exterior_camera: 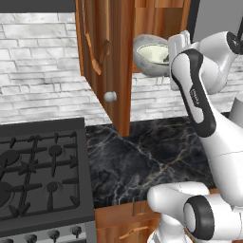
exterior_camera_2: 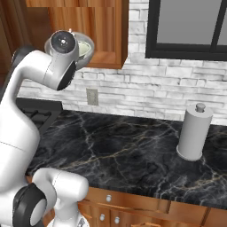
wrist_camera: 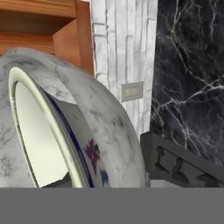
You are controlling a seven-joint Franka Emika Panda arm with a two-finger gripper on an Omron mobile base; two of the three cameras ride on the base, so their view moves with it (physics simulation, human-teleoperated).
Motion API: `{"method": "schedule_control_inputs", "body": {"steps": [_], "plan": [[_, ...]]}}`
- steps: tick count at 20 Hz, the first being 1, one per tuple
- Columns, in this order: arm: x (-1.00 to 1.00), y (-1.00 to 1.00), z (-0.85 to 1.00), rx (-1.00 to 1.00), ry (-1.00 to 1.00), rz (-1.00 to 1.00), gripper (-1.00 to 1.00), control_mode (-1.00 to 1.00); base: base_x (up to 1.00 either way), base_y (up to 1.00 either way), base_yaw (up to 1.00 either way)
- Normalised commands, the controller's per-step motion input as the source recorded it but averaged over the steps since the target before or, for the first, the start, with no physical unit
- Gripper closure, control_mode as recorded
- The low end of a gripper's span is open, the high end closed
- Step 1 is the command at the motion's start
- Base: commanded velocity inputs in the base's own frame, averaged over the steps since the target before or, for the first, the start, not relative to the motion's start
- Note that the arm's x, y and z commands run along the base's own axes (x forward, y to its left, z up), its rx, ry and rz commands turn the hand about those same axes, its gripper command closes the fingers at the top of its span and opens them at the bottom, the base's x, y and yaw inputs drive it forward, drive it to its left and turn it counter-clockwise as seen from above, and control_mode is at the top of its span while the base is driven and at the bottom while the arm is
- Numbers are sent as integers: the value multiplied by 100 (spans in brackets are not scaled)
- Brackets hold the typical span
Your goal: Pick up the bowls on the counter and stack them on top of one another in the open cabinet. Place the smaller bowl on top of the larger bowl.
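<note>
Small bowl [exterior_camera: 153,53] nested in large bowl [exterior_camera: 148,68], tilted at the cabinet [exterior_camera: 107,52]; claw's state impossible to tell.

A home kitchen: gas stove [exterior_camera: 40,175], black marble counter [exterior_camera_2: 133,150], wooden wall cabinet [exterior_camera: 107,52], white brick backsplash [exterior_camera_2: 177,84].

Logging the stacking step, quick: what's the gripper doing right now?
Gripper: at the larger bowl with the smaller bowl nested inside, by the cabinet; the jaws are hidden, so cannot tell.
</note>
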Motion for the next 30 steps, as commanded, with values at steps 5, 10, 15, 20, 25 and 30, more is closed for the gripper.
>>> {"method": "schedule_control_inputs", "body": {"steps": [5, 10, 15, 20, 25, 30], "plan": [[22, 1, 9, 0, 0, 0, 100, -100, 0, 0, 0], [23, 2, 9, 0, 0, 0, 100, -100, 0, 0, 0], [23, 1, 6, 0, 0, 0, 100, -100, 0, 0, 0], [23, 1, 1, 0, 0, 0, 100, -100, 0, 0, 0], [24, 4, 0, 0, 0, 0, 100, -100, 0, 0, 0], [27, 6, 0, 0, 0, 0, 100, -100, 0, 0, 0]]}}
